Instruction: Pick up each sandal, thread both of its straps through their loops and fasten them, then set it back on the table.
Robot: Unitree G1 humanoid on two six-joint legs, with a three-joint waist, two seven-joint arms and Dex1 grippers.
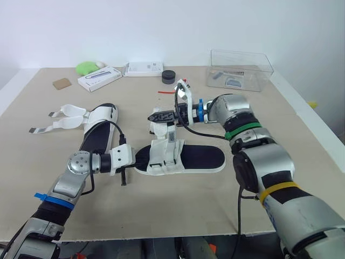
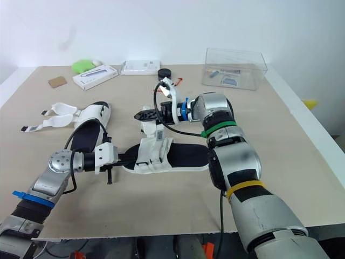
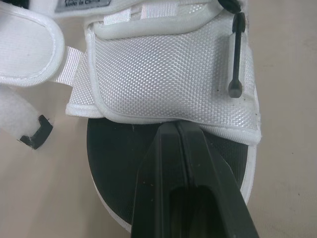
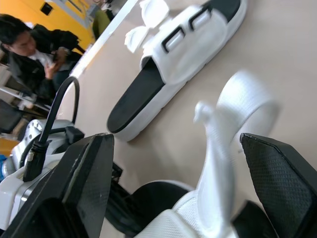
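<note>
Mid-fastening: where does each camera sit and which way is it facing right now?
Head stereo eyes: on the head, facing forward and down over the table; both arms show, left gripper at the near sandal, right gripper above its straps.
Left wrist: looks along its shut fingers onto that sandal's black footbed and white upper.
Right wrist: looks between its open fingers at a raised strap, the other sandal beyond.
Shared: all show the near sandal.

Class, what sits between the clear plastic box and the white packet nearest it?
A small black round tub, close to the packet; both eye views show it.
</note>
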